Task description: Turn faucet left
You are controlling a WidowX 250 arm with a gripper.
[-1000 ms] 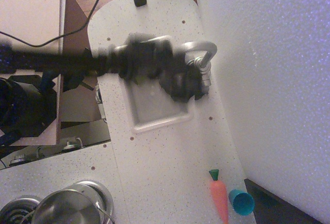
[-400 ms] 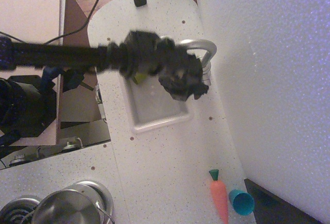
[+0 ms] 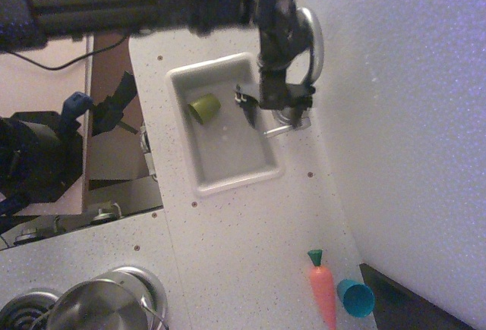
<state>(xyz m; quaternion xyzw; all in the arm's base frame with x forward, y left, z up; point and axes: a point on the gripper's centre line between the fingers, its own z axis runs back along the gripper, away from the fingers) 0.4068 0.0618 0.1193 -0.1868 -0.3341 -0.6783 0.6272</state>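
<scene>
The shiny silver faucet (image 3: 313,42) stands at the sink's right rim, by the white wall. Its curved spout arcs toward the top of the picture, and its round base (image 3: 295,121) and thin lever (image 3: 275,130) show just below my gripper. My black gripper (image 3: 275,110) reaches in from the upper left and hangs over the faucet's base. One dark finger (image 3: 247,110) points down on the sink side and the base lies between the jaws. The gripper looks open. The spout's tip is hidden behind the gripper.
A white sink (image 3: 228,186) is set in the speckled counter, with a green cup (image 3: 203,108) lying in it. A toy carrot (image 3: 323,288) and a blue cup (image 3: 355,297) lie at the lower right. A metal pot (image 3: 99,307) stands at the lower left. A white wall (image 3: 402,117) runs along the right.
The arm has swung toward the top of the picture and the faucet's spout has turned with it, away from the sink. The green cup in the sink is now uncovered.
</scene>
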